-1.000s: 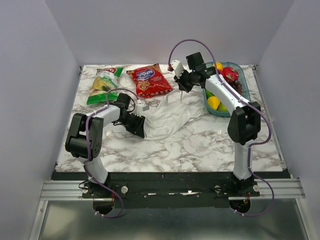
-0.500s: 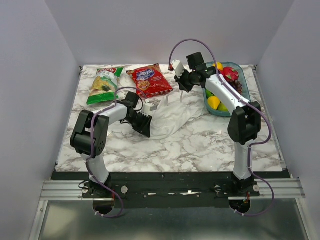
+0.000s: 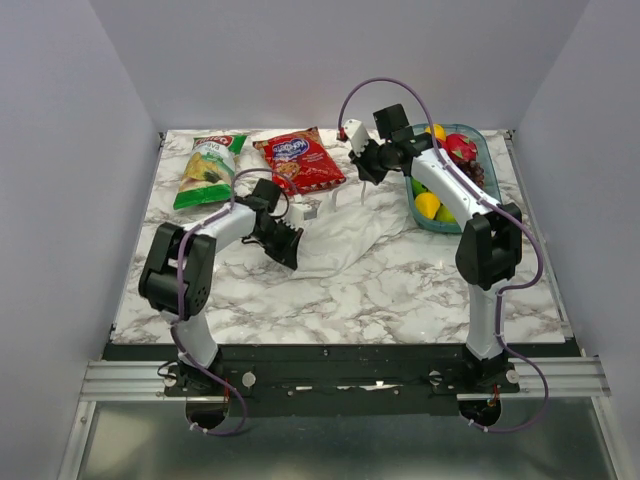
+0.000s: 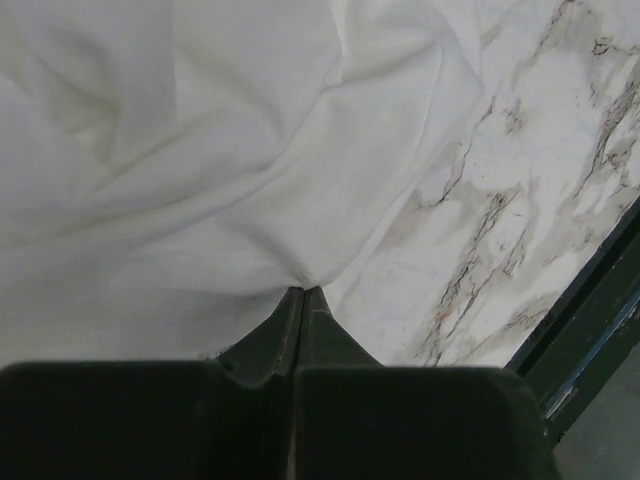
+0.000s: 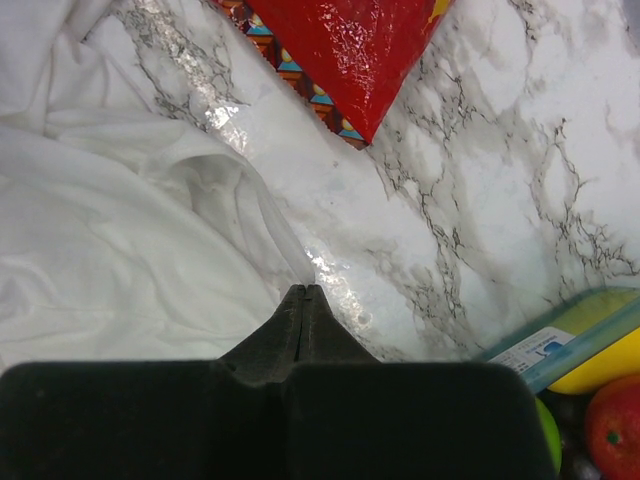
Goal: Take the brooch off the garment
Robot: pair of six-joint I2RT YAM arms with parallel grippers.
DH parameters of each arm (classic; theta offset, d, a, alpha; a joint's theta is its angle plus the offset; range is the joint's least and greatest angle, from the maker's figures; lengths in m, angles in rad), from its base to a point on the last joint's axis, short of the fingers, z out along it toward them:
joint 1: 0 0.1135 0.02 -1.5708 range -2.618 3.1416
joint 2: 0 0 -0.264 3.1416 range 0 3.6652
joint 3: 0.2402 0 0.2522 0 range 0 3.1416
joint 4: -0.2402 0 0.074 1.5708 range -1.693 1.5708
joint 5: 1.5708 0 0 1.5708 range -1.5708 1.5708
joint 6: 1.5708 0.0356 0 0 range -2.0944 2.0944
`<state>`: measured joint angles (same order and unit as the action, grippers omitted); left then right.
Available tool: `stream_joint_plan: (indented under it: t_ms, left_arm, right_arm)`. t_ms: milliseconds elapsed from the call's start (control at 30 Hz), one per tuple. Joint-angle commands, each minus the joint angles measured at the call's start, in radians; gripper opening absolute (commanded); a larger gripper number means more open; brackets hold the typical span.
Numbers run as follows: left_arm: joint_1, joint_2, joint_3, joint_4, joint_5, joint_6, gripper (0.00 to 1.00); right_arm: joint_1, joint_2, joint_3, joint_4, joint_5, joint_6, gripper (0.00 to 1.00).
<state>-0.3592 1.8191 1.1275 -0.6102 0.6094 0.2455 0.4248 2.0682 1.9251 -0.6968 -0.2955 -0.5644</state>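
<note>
Small bluish-grey brooch: can't find it in any view, likely buried in the folds of the crumpled white cloth garment [image 3: 345, 235]. My left gripper [image 4: 303, 292] is pinched together on a fold at the garment's 9 o'clock edge, and my right gripper [image 5: 303, 290] is closed on the thin hem at 12 o'clock — stretching it open, I judge. Only the top view shows both holds. The right wrist shows the glossy red snack bag [image 5: 350, 50] at 12 o'clock and the teal plastic fruit tub [image 5: 570, 335] at 4.

White arms [image 3: 213, 232], black tools [image 3: 284, 247], purple cables [image 3: 371, 84]
</note>
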Motion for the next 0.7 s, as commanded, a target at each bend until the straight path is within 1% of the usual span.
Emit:
stream_joint_plan:
  t_ms: [0,67,100,133,167,267,333,433,533,567,633,667]
  left_arm:
    - [0.055,-0.200,0.037,-0.118,-0.008,0.128,0.00]
    - [0.106,-0.281,0.078,-0.190,-0.005,0.173,0.00]
    - [0.124,-0.303,0.096,-0.216,0.001,0.222,0.00]
    - [0.168,-0.323,0.113,-0.239,0.001,0.250,0.00]
    - [0.190,-0.358,0.147,-0.281,0.004,0.274,0.00]
    - [0.268,-0.412,0.201,-0.330,0.000,0.357,0.00]
    - [0.295,-0.431,0.222,-0.347,0.000,0.406,0.00]
    - [0.327,-0.472,0.241,-0.352,0.000,0.426,0.00]
    - [0.338,-0.524,0.218,-0.341,-0.005,0.425,0.00]
    - [0.338,-0.532,0.186,-0.339,-0.007,0.422,0.00]
    - [0.338,-0.541,0.143,-0.327,-0.014,0.410,0.00]
    - [0.338,-0.549,0.100,-0.315,-0.023,0.387,0.00]
  right_arm:
    - [-0.026,-0.010,0.017,0.005,0.022,0.017,0.01]
    - [-0.047,-0.019,0.037,0.003,0.027,0.018,0.01]
    - [-0.053,-0.022,0.060,0.003,0.025,0.020,0.01]
    - [-0.061,-0.026,0.072,0.003,0.025,0.026,0.01]
    - [-0.073,-0.036,0.084,-0.001,0.022,0.026,0.01]
    - [-0.089,-0.046,0.152,-0.032,0.007,0.027,0.01]
    - [-0.089,-0.052,0.192,-0.044,0.004,0.029,0.00]
    - [-0.089,-0.057,0.221,-0.072,-0.013,0.043,0.01]
    - [-0.089,-0.057,0.195,-0.079,-0.030,0.060,0.01]
    - [-0.087,-0.048,0.187,-0.086,-0.030,0.063,0.03]
    - [-0.087,-0.022,0.170,-0.110,-0.005,0.077,0.22]
    - [-0.087,-0.025,0.116,-0.107,0.001,0.072,0.34]
